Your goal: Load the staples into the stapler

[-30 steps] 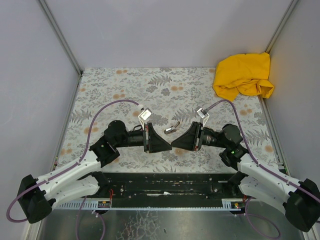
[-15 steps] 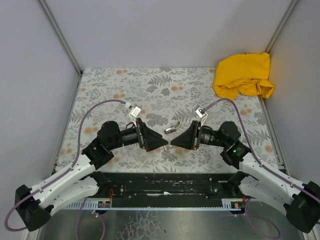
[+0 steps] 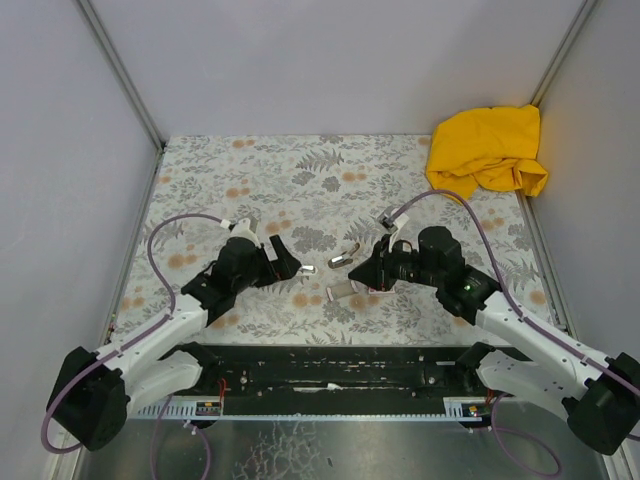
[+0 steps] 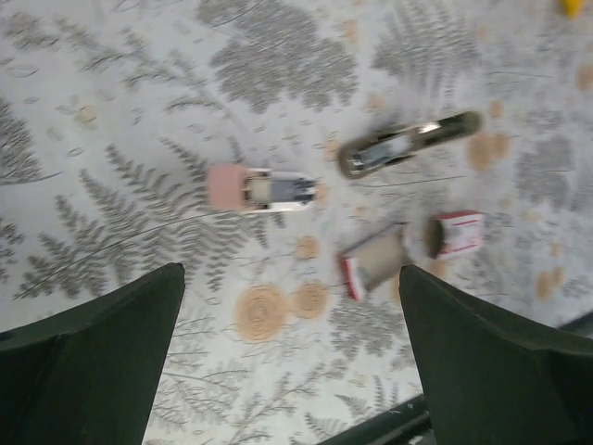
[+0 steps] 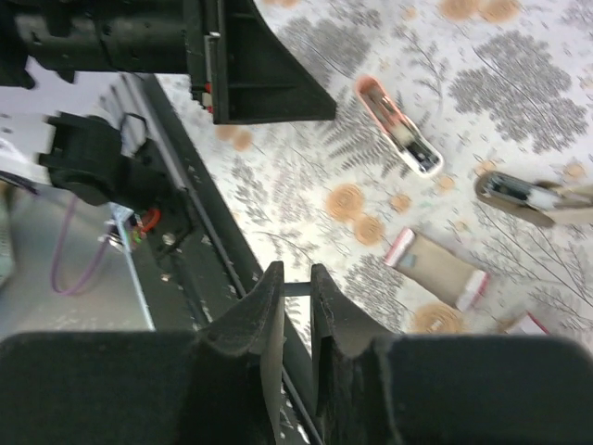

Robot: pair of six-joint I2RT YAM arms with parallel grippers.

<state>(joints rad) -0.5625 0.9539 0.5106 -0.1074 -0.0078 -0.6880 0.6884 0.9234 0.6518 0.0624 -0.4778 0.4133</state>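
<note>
A pale-pink and white stapler (image 4: 259, 188) (image 3: 307, 268) (image 5: 398, 125) lies flat on the leaf-patterned table. A silvery-grey metal piece (image 4: 408, 146) (image 3: 345, 258) (image 5: 533, 197) lies apart from it, further back. My left gripper (image 4: 289, 271) (image 3: 290, 262) hangs open and empty just left of the pink stapler. The white-and-red box lies apart as a brown tray (image 4: 375, 260) (image 5: 435, 266) and a sleeve (image 4: 456, 232). My right gripper (image 5: 296, 278) (image 3: 362, 276) hovers over the tray, its fingers pinching a thin grey strip of staples (image 5: 296, 288).
A crumpled yellow cloth (image 3: 487, 150) sits in the far right corner. Grey walls (image 3: 60, 150) close in the sides and back. The black rail (image 3: 330, 365) with the arm bases runs along the near edge.
My left gripper opened and drew back to the left; the pink stapler now lies on the table. The right gripper shifted a little further from the near edge, still pinching its strip.
</note>
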